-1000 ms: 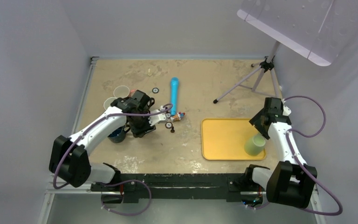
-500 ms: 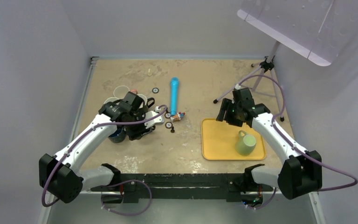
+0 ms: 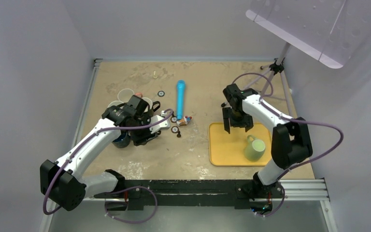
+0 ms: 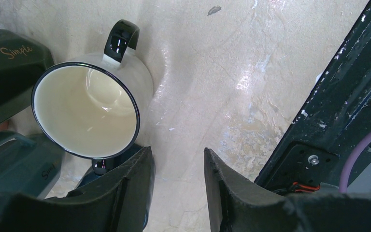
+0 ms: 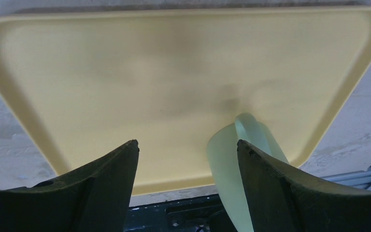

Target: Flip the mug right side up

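My right fingers [image 3: 236, 125] hang spread wide and empty over the yellow tray's [image 3: 222, 145] far edge; my left fingers [image 4: 178, 166] are half parted, empty. The green mug [image 3: 255, 148] stands in the tray's near-right part, apparently inverted. Likely rigid, slick and chippable; I'd pinch its wall.

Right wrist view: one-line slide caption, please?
Open right gripper hovers over the yellow rectangular tray, with a pale green mug on it near one finger.
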`<action>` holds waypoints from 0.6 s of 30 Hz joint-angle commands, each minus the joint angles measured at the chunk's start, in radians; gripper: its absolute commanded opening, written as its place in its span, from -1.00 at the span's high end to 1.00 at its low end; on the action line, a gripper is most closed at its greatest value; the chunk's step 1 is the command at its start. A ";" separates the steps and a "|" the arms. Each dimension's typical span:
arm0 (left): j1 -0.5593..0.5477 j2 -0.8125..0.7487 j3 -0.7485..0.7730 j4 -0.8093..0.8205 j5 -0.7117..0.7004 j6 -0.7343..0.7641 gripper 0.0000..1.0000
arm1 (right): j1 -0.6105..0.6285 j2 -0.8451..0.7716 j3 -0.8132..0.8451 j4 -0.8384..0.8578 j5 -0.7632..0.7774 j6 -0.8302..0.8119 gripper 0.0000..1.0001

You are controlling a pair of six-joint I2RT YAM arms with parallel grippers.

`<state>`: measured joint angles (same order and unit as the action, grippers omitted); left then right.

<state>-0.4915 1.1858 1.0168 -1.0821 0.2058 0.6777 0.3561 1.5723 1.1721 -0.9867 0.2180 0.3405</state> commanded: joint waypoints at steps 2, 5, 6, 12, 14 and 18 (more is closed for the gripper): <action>0.002 -0.034 0.016 -0.008 0.013 0.041 0.04 | 0.006 0.081 0.055 -0.143 0.119 0.036 -0.68; 0.002 -0.044 0.011 -0.006 0.011 0.050 0.04 | 0.004 0.087 -0.003 -0.132 0.162 0.068 -0.86; 0.003 -0.046 0.012 -0.007 0.012 0.051 0.04 | -0.001 0.086 -0.017 -0.131 0.179 0.077 -0.93; 0.003 -0.043 0.016 -0.005 0.019 0.058 0.03 | -0.074 0.102 -0.012 -0.146 0.220 0.109 -0.93; 0.002 -0.043 0.016 -0.004 0.016 0.060 0.04 | -0.082 0.112 -0.034 -0.126 0.205 0.097 -0.93; 0.003 -0.044 0.019 -0.004 0.006 0.056 0.04 | -0.082 0.132 -0.024 -0.126 0.147 0.065 -0.33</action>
<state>-0.4915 1.1599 1.0168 -1.0859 0.2050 0.7124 0.2687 1.6882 1.1427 -1.1114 0.3969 0.4210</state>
